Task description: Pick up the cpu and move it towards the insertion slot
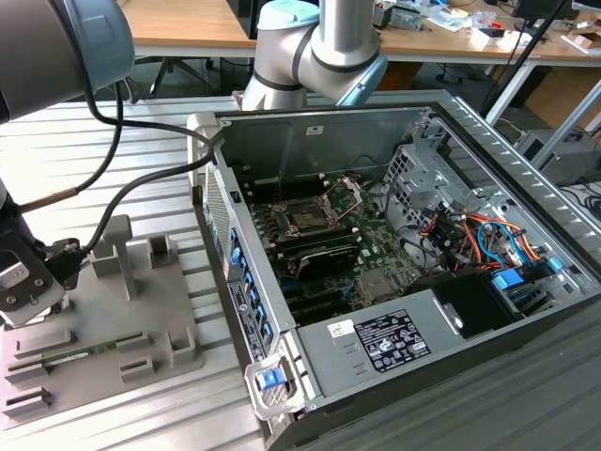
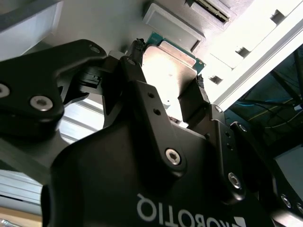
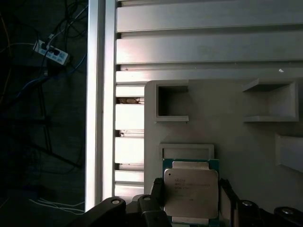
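Silvery cpu [image 2: 173, 64] sat clamped between my fingers [image 2: 137, 80] (tray [image 3: 227, 127] beyond them); exterior view showed the insertion slot [image 1: 308, 219] well apart.

Grey tray [image 1: 103, 310] with posts and recesses lies on slatted metal bench [image 1: 169, 413], at exterior view's left of open PC case [image 1: 282, 141]. Inside case: green motherboard [image 1: 380, 249], orange and blue cables [image 1: 479, 235], labelled power supply [image 1: 390, 338]. Blue latch [image 1: 270, 379] on case's near corner. Wooden desks [image 1: 188, 23] behind. Power strip [image 3: 52, 53] beyond bench edge in first wrist view.
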You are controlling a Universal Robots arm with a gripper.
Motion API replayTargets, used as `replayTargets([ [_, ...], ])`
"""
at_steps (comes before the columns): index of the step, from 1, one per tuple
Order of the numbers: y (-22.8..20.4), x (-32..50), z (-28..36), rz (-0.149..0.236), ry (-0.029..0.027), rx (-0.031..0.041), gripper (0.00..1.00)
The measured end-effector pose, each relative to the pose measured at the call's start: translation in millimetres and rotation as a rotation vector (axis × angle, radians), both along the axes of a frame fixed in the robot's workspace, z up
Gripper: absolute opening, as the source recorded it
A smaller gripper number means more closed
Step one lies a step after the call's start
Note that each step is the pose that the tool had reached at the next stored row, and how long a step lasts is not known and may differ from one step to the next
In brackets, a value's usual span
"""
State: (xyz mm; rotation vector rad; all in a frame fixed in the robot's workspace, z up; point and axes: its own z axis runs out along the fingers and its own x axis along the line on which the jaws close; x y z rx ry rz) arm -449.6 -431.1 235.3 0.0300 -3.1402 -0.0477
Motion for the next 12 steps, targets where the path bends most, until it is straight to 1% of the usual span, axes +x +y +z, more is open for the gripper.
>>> replayTargets([
  [12,0.0,0.0,7.2,0.0,-0.0001,0.0,0.55],
])
